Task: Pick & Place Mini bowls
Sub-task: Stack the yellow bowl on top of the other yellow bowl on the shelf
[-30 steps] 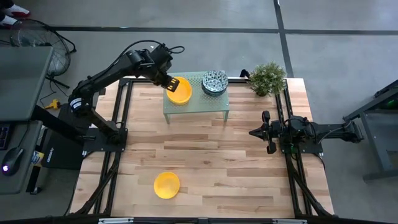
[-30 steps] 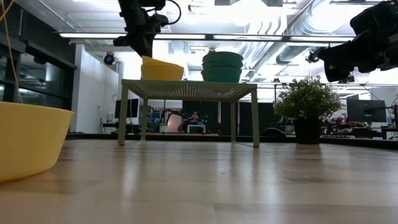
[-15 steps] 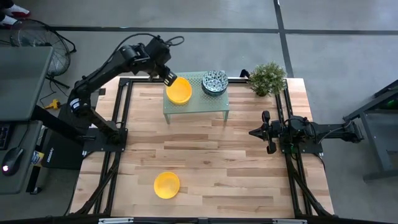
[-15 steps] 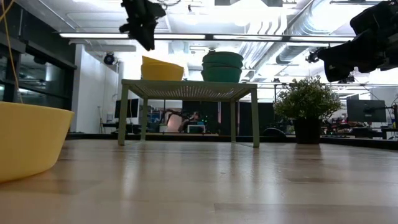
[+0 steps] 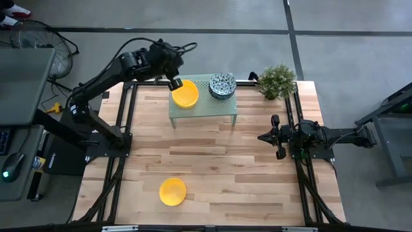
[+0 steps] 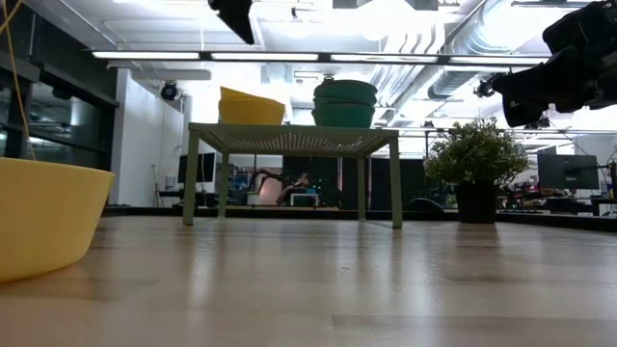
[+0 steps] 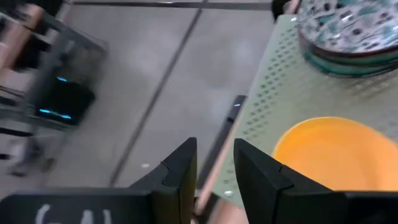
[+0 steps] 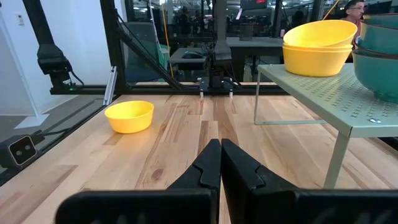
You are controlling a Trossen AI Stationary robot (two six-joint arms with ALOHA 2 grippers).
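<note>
Two plain yellow mini bowls [image 5: 185, 95] sit nested on the left part of the pale green rack [image 5: 203, 111]. Beside them on the rack stands a stack of patterned mini bowls [image 5: 222, 85]. Another yellow mini bowl [image 5: 172, 191] rests on its base on the table near the front edge. My left gripper [image 7: 214, 149] hangs open and empty above the rack's far left corner, clear of the yellow stack [image 7: 336, 155]. My right gripper [image 8: 219, 144] waits shut at the table's right side, above the tabletop.
A small potted plant [image 5: 277, 80] stands at the far right corner of the table. The rack stands on thin legs [image 6: 395, 183] at the far middle. Bare wooden tabletop [image 5: 219, 161] lies between the rack and the front yellow bowl.
My left gripper has come off the rim of the top yellow bowl on the rack, risen and drawn back toward the table's far left, rolling as it went. The yellow bowls stay nested on the rack.
</note>
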